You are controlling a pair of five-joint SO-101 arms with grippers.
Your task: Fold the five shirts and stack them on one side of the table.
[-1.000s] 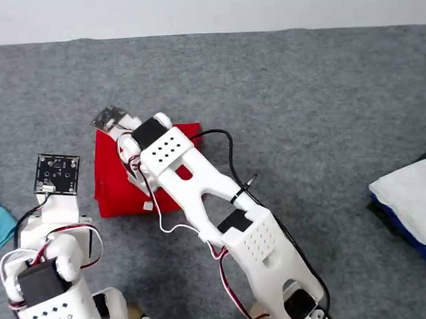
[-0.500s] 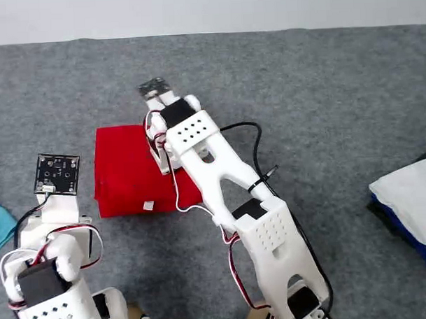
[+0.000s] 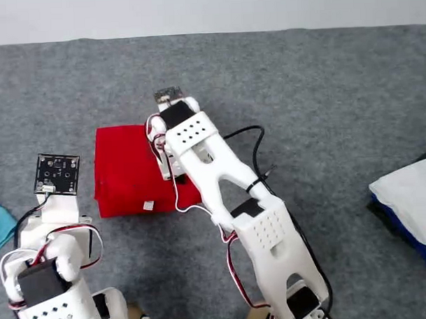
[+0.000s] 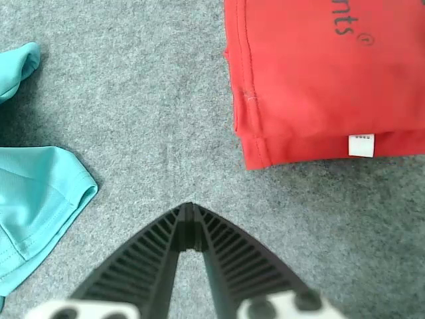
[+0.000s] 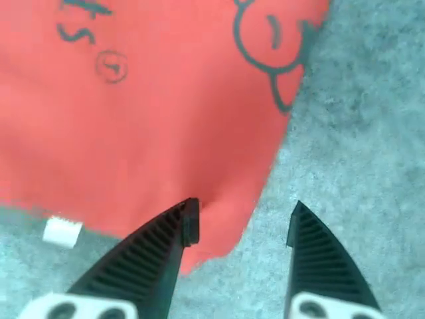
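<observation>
**A:** High view: the folded red shirt lies nearly square, left of centre on the table. The right arm slants over its right edge, and the white-topped stack sits well apart at the far right.

**B:** Left wrist view: left end effector pinched together, the shirt's corner near but apart, a teal shirt alongside.

**A:** Right wrist view: right end effector spread apart, one jaw over red cloth, one over bare table. The nearer arm, I'd say, with open room rightward.

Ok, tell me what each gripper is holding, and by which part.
Nothing. The right gripper hangs open over an edge of the red shirt; the left gripper is shut, empty.
</observation>
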